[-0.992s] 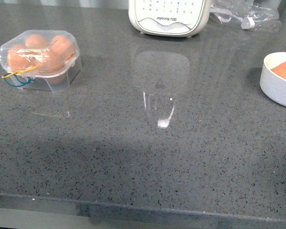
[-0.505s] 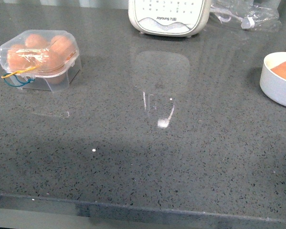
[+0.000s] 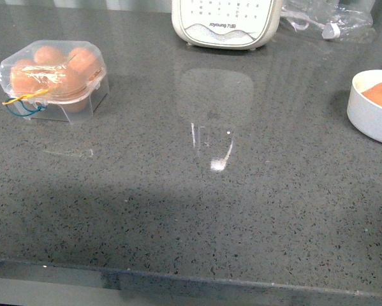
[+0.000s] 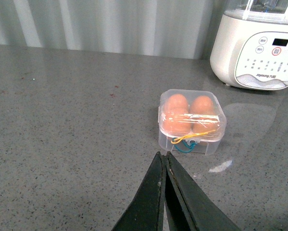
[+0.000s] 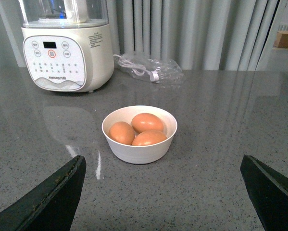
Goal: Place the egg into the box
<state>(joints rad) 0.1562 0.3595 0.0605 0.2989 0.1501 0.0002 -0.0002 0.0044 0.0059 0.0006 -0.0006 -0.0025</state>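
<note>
The box stands at the far left of the counter, its clear lid down over brown eggs and a blue-and-yellow tie at its front. In the left wrist view the box lies just beyond my left gripper, which is shut on nothing and apart from it. Three brown eggs, one of them on top, rest in a white bowl. My right gripper is open wide, short of the bowl, with nothing between its fingers. Neither gripper shows in the front view.
A white appliance with buttons stands at the back middle, also seen as the appliance and the appliance. A crumpled clear bag lies at the back right. The white bowl sits at the right edge.
</note>
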